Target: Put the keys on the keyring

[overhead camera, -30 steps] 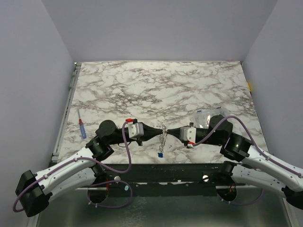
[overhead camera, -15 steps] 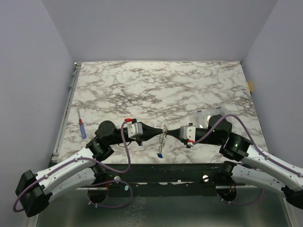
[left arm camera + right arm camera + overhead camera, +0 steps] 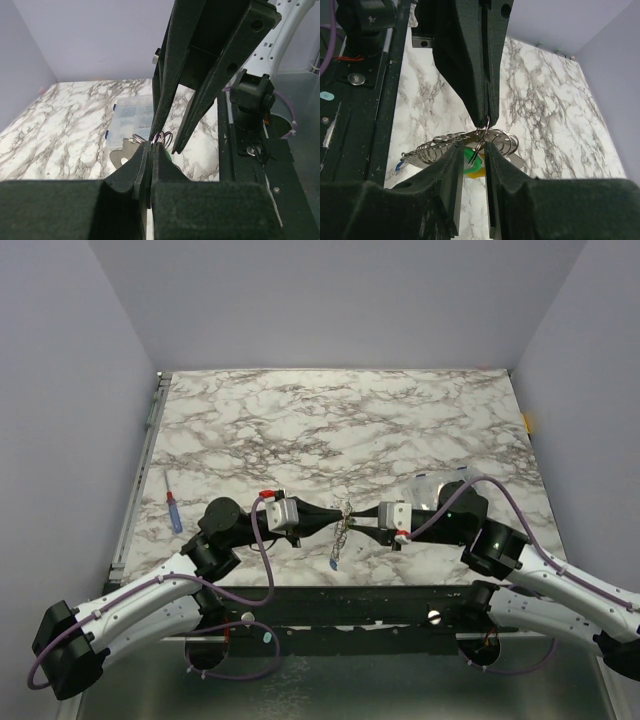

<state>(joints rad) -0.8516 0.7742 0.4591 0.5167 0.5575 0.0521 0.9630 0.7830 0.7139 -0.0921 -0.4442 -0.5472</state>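
left gripper (image 3: pixel 483 117): jaws squeezed flat together, no gap at all. A thin wire loop of the keyring (image 3: pixel 470 141) pokes out right at the tips, so yeah, it's got the ring pinched.

right gripper (image 3: pixel 472 150): jaws cracked apart to a narrow slot. It's nose to nose with the left one, tips almost meeting.

keyring: held up off the table (image 3: pixel 330 420), right in between the two sets of tips. One loop runs from the left jaws down into the slot of the right jaws. The rest of the silvery coils fan out sideways just past the right fingertips.

chain (image 3: pixel 340 538): hangs from the ring, below both jaws, drifting toward the near edge.

green-and-yellow key (image 3: pixel 472 164): the head sits inside the right jaws' slot, just behind the ring loop. Honestly can't tell if it's actually touching either pad; the wrist view is too cramped there.

blue key (image 3: pixel 334 562): dangles at the bottom end of the chain, well under both jaws.

clear box (image 3: pixel 432 488): on the marble behind the right jaws, tucked beside that arm's wrist.

screwdriver (image 3: pixel 174 511): red and blue, lying flat well behind the left jaws, out past that arm's elbow near the table's side rail.
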